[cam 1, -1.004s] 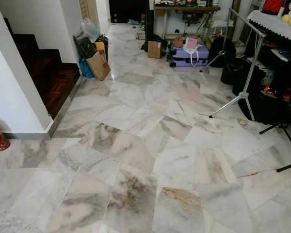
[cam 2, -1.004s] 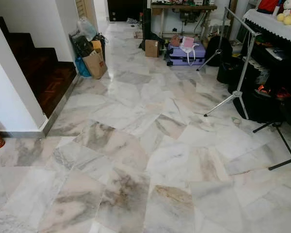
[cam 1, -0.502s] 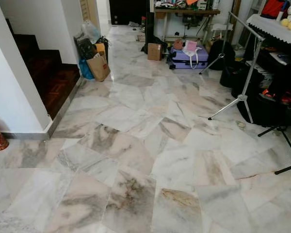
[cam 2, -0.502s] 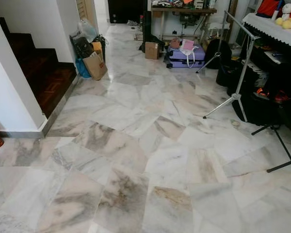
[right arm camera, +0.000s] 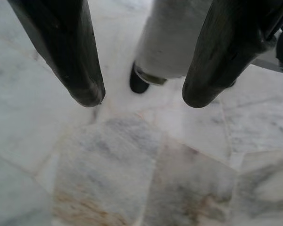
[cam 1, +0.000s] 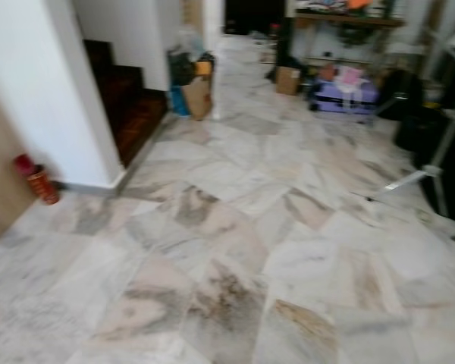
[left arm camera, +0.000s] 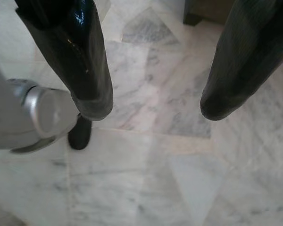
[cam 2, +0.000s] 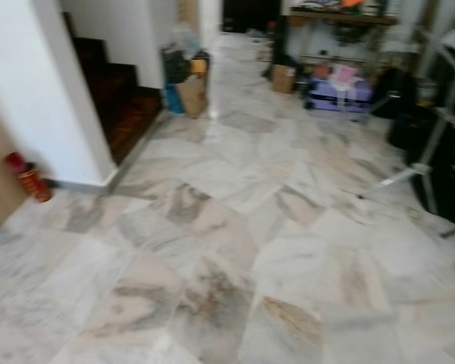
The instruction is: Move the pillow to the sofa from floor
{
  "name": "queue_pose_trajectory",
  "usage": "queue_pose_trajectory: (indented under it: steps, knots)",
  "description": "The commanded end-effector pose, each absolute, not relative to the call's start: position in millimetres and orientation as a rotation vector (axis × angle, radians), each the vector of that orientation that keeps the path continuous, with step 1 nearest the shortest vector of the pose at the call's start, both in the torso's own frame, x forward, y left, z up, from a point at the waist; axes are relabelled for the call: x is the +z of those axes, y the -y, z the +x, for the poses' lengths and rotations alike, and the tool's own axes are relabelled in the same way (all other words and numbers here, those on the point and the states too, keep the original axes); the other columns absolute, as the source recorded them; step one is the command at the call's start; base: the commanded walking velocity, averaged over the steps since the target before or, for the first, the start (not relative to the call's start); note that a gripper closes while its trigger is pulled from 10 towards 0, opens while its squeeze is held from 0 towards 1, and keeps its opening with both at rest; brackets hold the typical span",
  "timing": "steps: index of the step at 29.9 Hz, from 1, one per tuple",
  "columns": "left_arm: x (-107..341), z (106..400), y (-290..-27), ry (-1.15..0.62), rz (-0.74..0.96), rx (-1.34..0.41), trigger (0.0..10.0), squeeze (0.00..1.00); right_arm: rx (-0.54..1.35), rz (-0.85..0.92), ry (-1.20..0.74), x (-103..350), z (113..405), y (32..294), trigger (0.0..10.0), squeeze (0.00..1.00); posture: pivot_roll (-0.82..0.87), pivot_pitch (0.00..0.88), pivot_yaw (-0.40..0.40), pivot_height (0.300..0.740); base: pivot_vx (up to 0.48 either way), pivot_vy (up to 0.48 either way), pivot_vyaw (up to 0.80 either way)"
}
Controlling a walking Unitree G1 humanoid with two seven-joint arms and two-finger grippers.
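Pillow-hunting, we've swung left — red canister (cam 1: 36, 179) nearer centre (blurred); left gripper (left arm camera: 153, 106) and right gripper (right arm camera: 139, 96) hang spread, empty.

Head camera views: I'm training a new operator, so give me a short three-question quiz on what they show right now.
1. True or false: a red can stands on the floor by the white wall.
2. What lies beside the cardboard box at the far end?
A. a purple suitcase
B. a green bucket
C. a bicycle
3. Fill in: the brown paper bag stands near the foot of the dark ____.

Key: 1 true; 2 A; 3 stairs.
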State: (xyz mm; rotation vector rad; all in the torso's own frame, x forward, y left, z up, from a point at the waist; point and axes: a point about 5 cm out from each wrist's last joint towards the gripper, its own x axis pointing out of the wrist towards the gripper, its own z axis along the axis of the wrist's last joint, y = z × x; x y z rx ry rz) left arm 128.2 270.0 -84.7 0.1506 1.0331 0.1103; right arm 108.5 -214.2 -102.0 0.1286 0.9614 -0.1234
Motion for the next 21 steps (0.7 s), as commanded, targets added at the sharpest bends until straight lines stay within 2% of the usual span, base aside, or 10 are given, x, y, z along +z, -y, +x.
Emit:
queue_pose_trajectory:
  steps: [1, 21]
  knots:
    - [-84.2, 128.2, -272.2, -1.045, 0.169, 0.098, 10.0, 0.00, -0.144, 0.149, -0.970, -103.9, 102.7, 212.4, 10.0, 0.00, 0.03, 0.000, 0.022, 0.740, 0.000, 0.000, 0.80]
    - [-85.2, 134.5, -263.7, -1.041, 0.145, 0.086, 10.0, 0.00, -0.115, 0.122, -0.971, -102.4, 110.0, 212.1, 10.0, 0.00, 0.04, 0.000, 0.016, 0.740, 0.000, 0.000, 0.80]
